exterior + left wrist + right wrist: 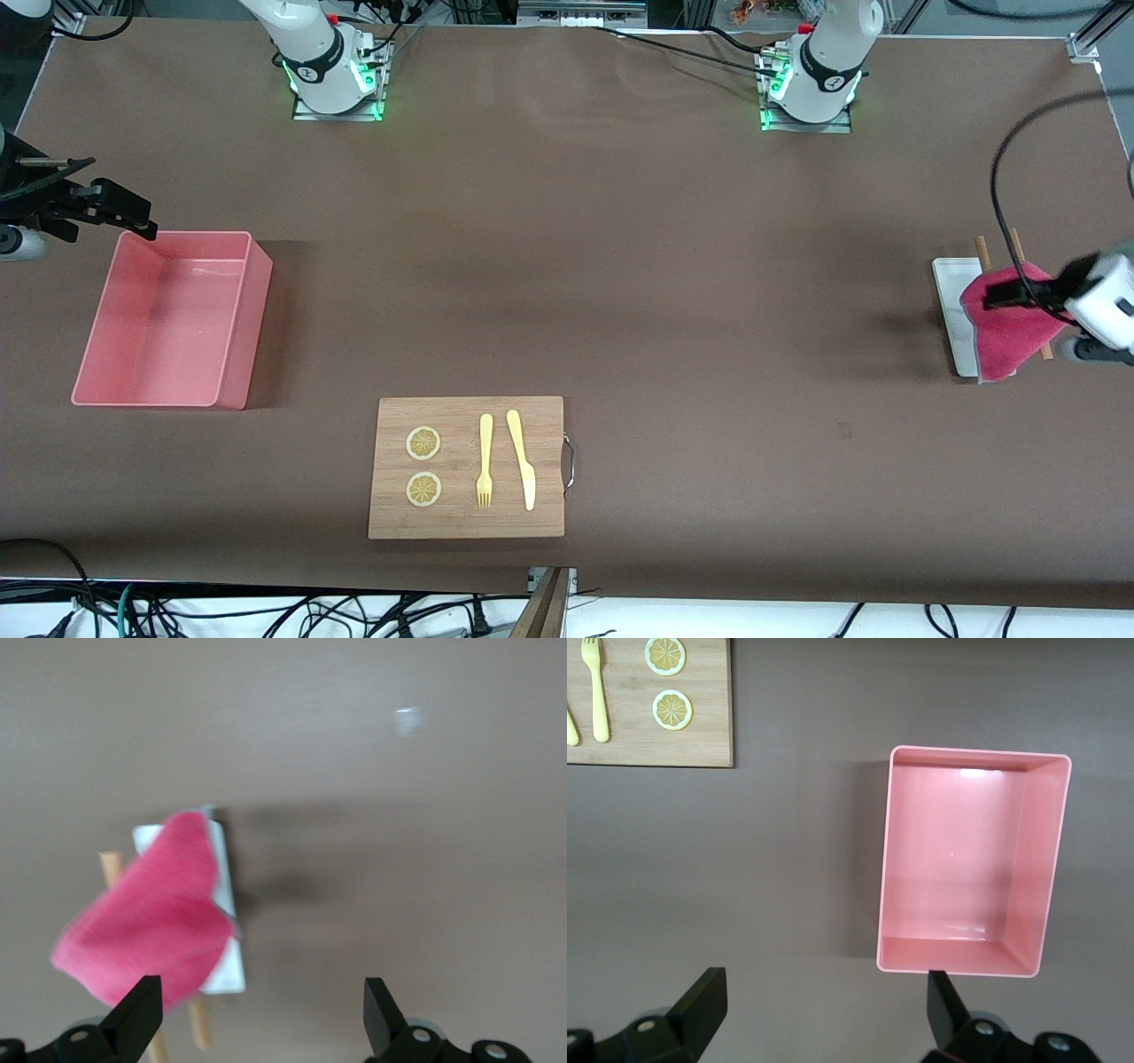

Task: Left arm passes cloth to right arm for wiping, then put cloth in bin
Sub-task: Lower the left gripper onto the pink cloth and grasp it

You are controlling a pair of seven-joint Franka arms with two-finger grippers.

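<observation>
No writing can be read on anything here. The cloth [1010,328], a fuzzy magenta-pink rag, lies below the open left claw [1005,297] over a flat white tray [952,301] and 2 wooden sticks [982,252] at the left arm's end of the brown desk [620,266]. The right claw [133,221] waits spread and empty beside the bin [235,346], a smooth salmon-pink tub with rounded corners. A wooden board [465,523] carries 2 lemon slices [423,443], a yellow fork [485,461] and knife [523,461].
</observation>
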